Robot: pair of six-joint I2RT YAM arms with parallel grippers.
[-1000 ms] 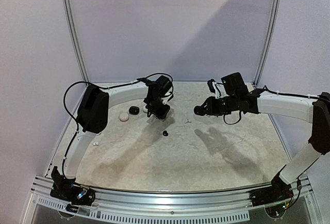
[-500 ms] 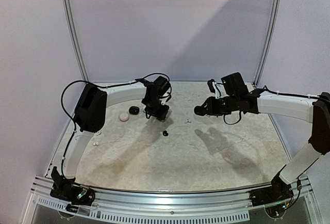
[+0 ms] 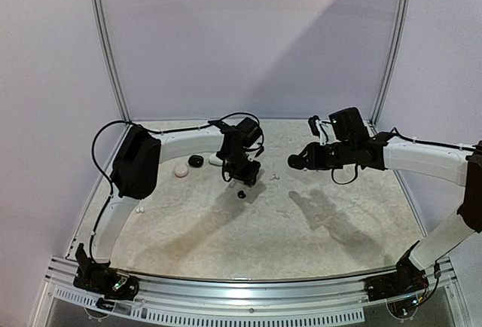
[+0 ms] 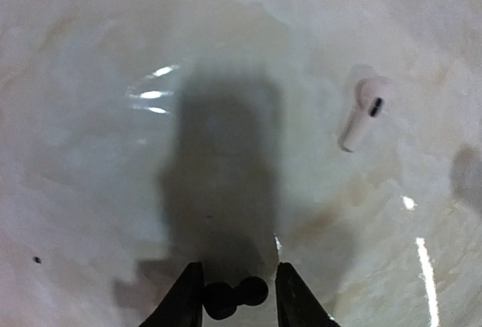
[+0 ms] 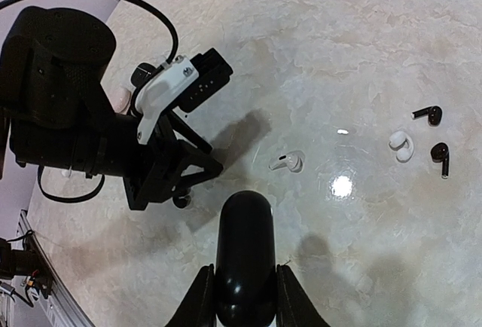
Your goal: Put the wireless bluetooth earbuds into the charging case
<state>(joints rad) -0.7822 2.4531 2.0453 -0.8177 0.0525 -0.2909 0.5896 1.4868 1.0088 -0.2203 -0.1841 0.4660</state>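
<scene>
— When you look from above, where is the tiny glossy black earbud (image 3: pixel 241 194)?
— On the marbled beige tabletop (image 3: pixel 301 229), just near of the left gripper (image 3: pixel 248 178); the right gripper (image 3: pixel 295 161) hangs well to the right.
— Left wrist?
— It lies between the slightly parted fingers, not squeezed; a white stemmed earbud (image 4: pixel 361 112) lies far-right of it.
— Right wrist?
— Fingers clamped on a glossy black pebble-shaped case (image 5: pixel 245 252).

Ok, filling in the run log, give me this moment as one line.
left gripper: astride black earbud, grip unclear | right gripper: holding black case aloft | white earbud: loose on table
</scene>
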